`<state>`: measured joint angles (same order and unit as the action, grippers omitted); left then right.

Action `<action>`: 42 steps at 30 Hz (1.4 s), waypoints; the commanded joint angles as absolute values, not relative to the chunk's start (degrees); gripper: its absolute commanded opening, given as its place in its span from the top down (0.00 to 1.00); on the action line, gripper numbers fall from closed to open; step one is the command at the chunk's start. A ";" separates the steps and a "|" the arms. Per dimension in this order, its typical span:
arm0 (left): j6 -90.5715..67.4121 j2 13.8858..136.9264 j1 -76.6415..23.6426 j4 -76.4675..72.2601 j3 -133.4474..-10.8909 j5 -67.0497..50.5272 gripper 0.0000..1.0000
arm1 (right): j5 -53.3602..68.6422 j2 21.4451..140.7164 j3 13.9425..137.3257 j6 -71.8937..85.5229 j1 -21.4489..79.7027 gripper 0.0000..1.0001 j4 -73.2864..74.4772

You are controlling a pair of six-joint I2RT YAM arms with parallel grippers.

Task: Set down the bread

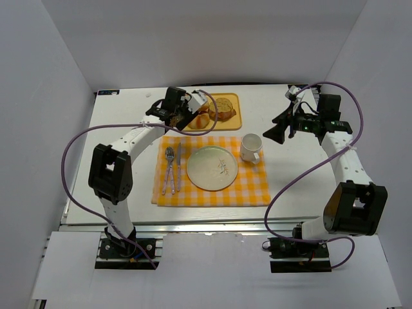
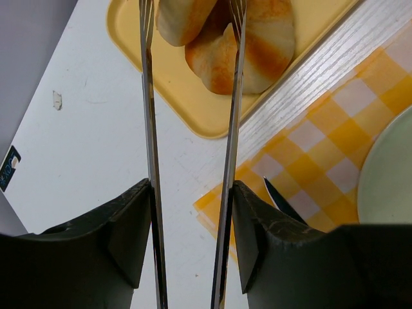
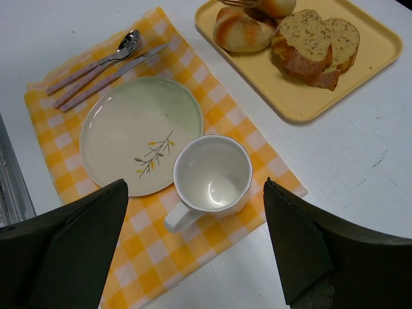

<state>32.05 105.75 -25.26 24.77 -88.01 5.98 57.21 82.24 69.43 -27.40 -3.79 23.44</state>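
Starting with the left arm, stretched long from its base and slanted inward toward the back of the table, wrist turned toward the yellow tray (image 2: 193, 109). Finding the left gripper (image 2: 192, 9) there, two thin fork-like fingers (image 2: 152, 161) running nearly parallel, set a modest way apart and reaching onto the tray. Spotting the bread (image 2: 185, 19) right between those fingers, lying on the tray and snug against the ridged bun (image 2: 257, 45). Hard to call contact from the wrist view, though seemingly a sliver of tray showing on the bread's left side. So parted rather than clamped, with nothing lifted. Speckled slices (image 3: 315, 45) at the tray's other end, touching the bun. Over now to the right arm, rising from its base, then reaching forward with the wrist swung inward toward the table's middle. Catching the right gripper (image 3: 195, 190) spread wide and holding nothing, hanging in the air near the white mug (image 3: 212, 174) and looking down at it. Seeing that mug upright on the checked cloth (image 3: 161, 257), just beside the plate (image 3: 129, 129), with cutlery (image 3: 96, 71) lined up on the plate's other side.
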 commanded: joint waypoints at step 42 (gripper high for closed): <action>2.91 68.57 -35.59 23.64 -59.96 -0.79 0.91 | 59.50 80.95 71.10 -27.86 -5.01 0.11 24.61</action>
